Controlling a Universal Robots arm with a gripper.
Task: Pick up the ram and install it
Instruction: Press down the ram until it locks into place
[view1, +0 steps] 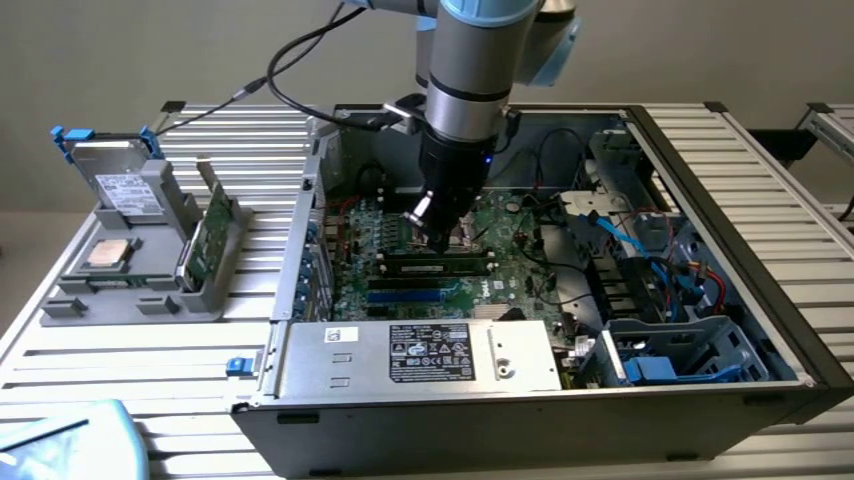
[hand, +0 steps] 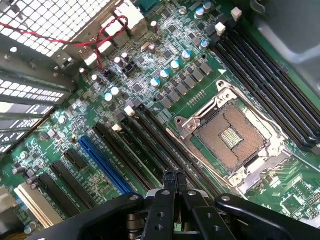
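Your gripper (view1: 438, 232) hangs inside the open computer case (view1: 747, 150), low over the green motherboard (view1: 514, 240), with its two fingers pinched together and nothing between them. In the wrist view the fingertips (hand: 174, 179) meet right above the bank of black memory slots (hand: 150, 150) that runs beside the empty silver processor socket (hand: 231, 134).

The memory stick (view1: 430, 265) lies directly under the fingertips in the exterior view, a long dark strip already sitting along one of those slots. Its long axis runs across the board from that view's left to its right, in line with the blue slot (view1: 407, 297) just in front of it. The closed fingertips stand at or just above its top edge, near the middle of its length; you cannot tell from these pictures whether they actually touch it, or whether the stick is fully latched.

Room is tight. The power supply box (view1: 420, 357) closes off the near side, bundled cables (view1: 641, 250) crowd the exterior view's right, and the case's side wall (view1: 304, 260) stands on its left. Straight up is the free direction. Outside the case, the grey parts holder (view1: 134, 295) carries a wider green card (view1: 203, 240) and a square silver chip (view1: 107, 255), well apart from the gripper.
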